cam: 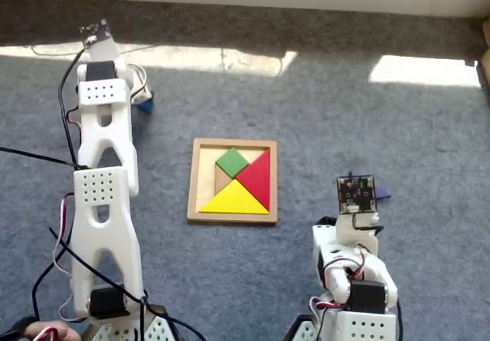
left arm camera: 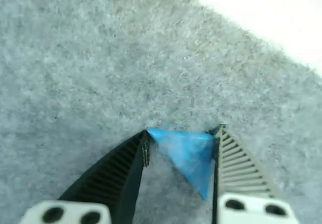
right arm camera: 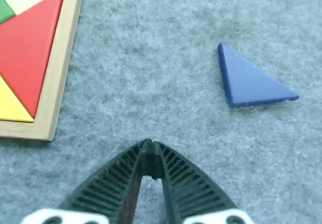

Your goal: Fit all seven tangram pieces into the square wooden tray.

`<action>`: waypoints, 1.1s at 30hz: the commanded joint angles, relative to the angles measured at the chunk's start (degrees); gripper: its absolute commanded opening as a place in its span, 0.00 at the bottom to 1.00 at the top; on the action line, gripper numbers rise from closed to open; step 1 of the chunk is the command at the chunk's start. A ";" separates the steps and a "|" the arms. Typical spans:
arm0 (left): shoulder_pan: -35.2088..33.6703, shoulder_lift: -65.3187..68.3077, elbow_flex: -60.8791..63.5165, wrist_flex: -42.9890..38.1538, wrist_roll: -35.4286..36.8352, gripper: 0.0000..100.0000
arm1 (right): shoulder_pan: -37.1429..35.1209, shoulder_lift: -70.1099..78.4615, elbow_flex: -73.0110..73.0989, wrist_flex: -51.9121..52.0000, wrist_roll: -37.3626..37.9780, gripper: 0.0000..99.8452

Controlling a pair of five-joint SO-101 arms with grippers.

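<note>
My left gripper (left arm camera: 181, 131) clamps the pale triangle (left arm camera: 190, 151) by two corners on the carpet (cam: 367, 126), well apart from the tray (cam: 233, 143). It looks light, stiff, likely slick: flat edges would hold surer. My right gripper (right arm camera: 151, 148) is closed, empty, near the dark triangle (right arm camera: 249, 80).

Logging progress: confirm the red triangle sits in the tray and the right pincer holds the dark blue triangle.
Wrong: the right pincer is shut and empty; the dark blue triangle lies apart on the carpet, as the right wrist view shows. The rest stands.
</note>
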 commanded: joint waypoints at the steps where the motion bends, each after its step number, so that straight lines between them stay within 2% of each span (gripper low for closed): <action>1: 1.54 -0.04 -1.36 0.26 -7.91 0.17 | 0.57 -0.92 4.79 0.13 0.62 0.01; 4: 1.63 -0.04 -1.36 1.23 -11.96 0.09 | 0.57 -0.92 4.79 0.13 0.62 0.01; 6: 1.63 -0.57 -1.36 2.11 -15.12 0.08 | 0.57 -0.92 4.79 0.13 0.62 0.01; 13: 3.65 -3.74 -1.36 9.93 -29.10 0.08 | 0.57 -0.92 4.79 0.13 0.62 0.01; 23: 5.14 -11.21 -1.36 19.69 -40.00 0.08 | 0.57 -0.92 4.79 0.13 0.62 0.01; 28: 6.64 -15.78 -1.10 20.13 -44.04 0.08 | 0.57 -0.92 4.79 0.13 0.62 0.01; 33: 11.82 -19.38 -1.01 20.13 -50.73 0.08 | 0.57 -0.92 4.79 0.13 0.62 0.01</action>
